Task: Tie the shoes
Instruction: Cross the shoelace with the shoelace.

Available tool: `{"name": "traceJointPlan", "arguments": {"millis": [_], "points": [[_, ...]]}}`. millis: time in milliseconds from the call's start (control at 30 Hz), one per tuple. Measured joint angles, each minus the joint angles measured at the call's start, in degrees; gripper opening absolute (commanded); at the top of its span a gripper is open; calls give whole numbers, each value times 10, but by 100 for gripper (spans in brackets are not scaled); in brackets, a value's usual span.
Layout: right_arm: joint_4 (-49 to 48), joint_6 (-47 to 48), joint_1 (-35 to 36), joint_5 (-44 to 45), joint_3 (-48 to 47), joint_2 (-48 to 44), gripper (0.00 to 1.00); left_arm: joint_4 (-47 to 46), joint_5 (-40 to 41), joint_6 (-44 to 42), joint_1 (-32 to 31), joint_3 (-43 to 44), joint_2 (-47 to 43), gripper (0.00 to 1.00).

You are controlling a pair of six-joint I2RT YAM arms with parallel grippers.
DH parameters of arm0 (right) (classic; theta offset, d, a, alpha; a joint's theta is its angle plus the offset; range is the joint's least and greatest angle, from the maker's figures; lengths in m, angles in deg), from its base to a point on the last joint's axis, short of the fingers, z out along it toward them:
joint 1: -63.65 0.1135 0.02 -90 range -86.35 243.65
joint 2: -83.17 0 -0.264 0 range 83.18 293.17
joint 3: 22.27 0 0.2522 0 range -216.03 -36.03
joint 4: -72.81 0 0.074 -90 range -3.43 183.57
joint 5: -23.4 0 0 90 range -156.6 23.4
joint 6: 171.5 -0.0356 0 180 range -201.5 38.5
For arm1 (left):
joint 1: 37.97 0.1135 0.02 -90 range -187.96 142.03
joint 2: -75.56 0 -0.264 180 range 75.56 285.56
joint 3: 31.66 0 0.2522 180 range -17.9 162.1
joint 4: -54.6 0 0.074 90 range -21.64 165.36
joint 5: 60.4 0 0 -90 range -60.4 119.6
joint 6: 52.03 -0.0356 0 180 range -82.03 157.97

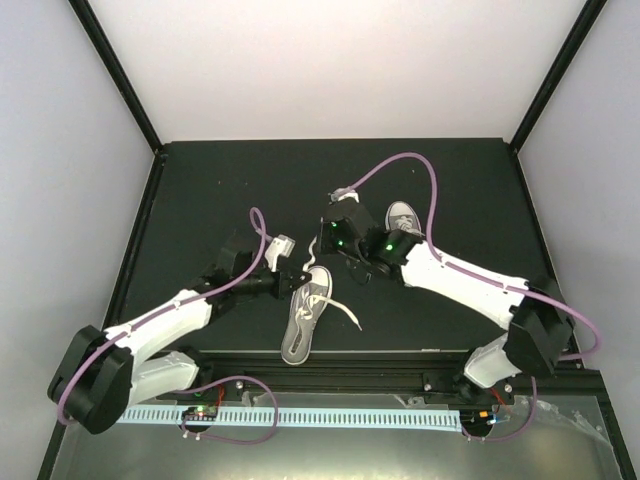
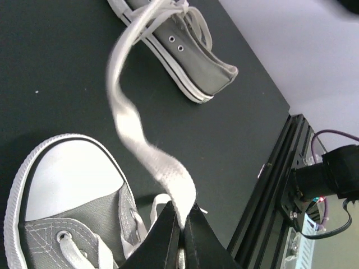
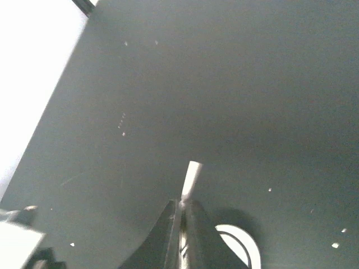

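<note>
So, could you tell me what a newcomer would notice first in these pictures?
A grey sneaker lies near the front edge of the black table, a second sneaker further back to the right. The left tool pinches a broad white lace that snakes up across its wrist view, and the right tool is shut on a lace tip.

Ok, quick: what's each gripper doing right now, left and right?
Left gripper: shut on a flat white fabric shoelace.
Right gripper: shut on the white tip of a shoelace.
</note>
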Motion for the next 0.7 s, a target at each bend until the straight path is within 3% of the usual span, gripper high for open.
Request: {"name": "traceJointPlan", "arguments": {"millis": [100,167,233,400,700], "points": [[4,3,-10,-27,-3,33,36,8,10,12,0,0,-21,1],[12,-1,-18,-50,-3,54,55,18,15,18,0,0,-26,1],[21,0,-26,-70,-2,66,68,27,21,24,0,-1,-26,2],[37,10,-32,-99,45,37,69,40,33,39,0,-9,-25,2],[91,8,-14,-148,253,-101,63,52,35,46,1,-10,-23,2]]}}
